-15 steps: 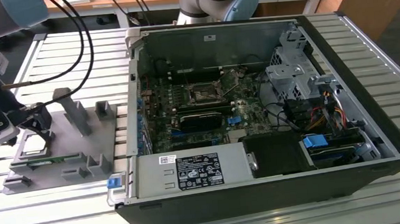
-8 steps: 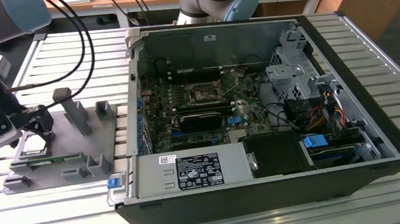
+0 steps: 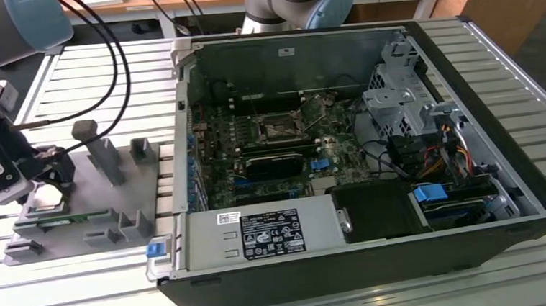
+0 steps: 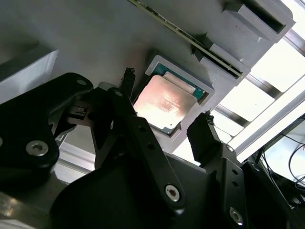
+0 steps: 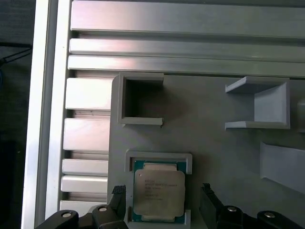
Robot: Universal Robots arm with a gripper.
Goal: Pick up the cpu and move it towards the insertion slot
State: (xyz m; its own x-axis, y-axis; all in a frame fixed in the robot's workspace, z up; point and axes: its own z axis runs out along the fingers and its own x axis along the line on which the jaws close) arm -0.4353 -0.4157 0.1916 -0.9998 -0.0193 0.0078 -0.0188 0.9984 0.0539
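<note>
- Chip: flat square with a silvery top and a green rim. It lies flat in a shallow square pocket of the holder. It sits low at the exterior view's left, well apart from the socket.
- Gripper: black, hanging just above the chip. Jaws apart, one tip on each side of the chip. In both wrist views there is a gap between each tip and the chip's edge, and nothing is held.
- Holder: grey block with posts, brackets and open pockets, resting on the surface beside the computer case.
- Green strip: thin, set on edge in the holder just beside the chip's pocket; probably a memory stick.
- Socket: square, with a shiny frame and a dark centre. It is on the board inside the case, near the middle of the exterior view.
- Computer case: black, lying on its side with the side panel off.
- Surface: slatted aluminium, carrying the holder and the case.
</note>
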